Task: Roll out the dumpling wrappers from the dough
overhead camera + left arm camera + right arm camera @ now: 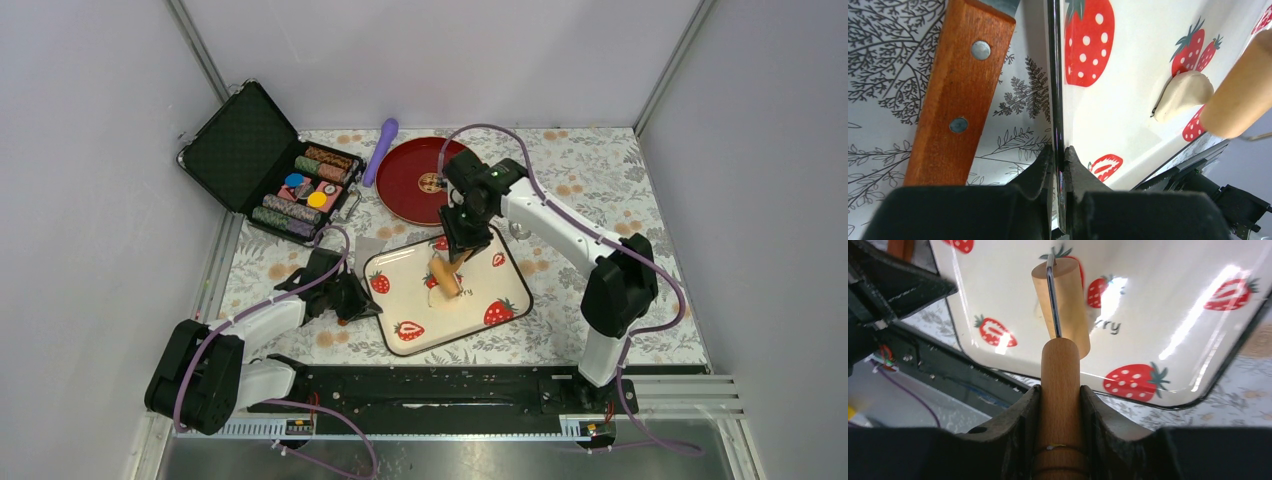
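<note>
dough (1182,94): single pale cream-beige lump, smooth, thick, elongated wedge shape, not flattened to a disc. Sits on the floor of the strawberry tray (1128,70), roughly mid-tray, just beside the printed twin-strawberry pair, away from the rim.

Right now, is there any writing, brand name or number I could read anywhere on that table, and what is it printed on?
"rry": on the strawberry tray; the start of the word is hidden behind the wooden roller.
Poker chips in the black case: any markings are too small to read.
Red plate: the centre emblem is too small to read.
Nothing else is legible.
</note>
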`<state>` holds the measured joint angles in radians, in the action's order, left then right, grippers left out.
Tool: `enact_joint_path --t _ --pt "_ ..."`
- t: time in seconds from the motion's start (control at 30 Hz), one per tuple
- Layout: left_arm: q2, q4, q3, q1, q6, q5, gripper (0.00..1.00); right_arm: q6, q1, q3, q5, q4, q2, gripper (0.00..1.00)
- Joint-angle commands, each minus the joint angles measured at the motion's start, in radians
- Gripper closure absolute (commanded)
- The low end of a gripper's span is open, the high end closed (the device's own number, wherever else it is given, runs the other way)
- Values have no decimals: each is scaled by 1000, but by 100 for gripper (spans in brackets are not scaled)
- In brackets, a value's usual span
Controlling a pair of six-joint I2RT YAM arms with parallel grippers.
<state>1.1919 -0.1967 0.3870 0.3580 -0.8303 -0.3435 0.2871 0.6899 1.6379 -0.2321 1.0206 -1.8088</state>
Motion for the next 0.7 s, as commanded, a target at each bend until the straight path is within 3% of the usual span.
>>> enact_joint_path --t 0.0,0.67 --pt "0 -96 -15 5 66 83 100 -39 -14 84 150 97 10 100" --pt "-5 -98 -20 7 68 84 100 -26 51 126 184 143 -3 100"
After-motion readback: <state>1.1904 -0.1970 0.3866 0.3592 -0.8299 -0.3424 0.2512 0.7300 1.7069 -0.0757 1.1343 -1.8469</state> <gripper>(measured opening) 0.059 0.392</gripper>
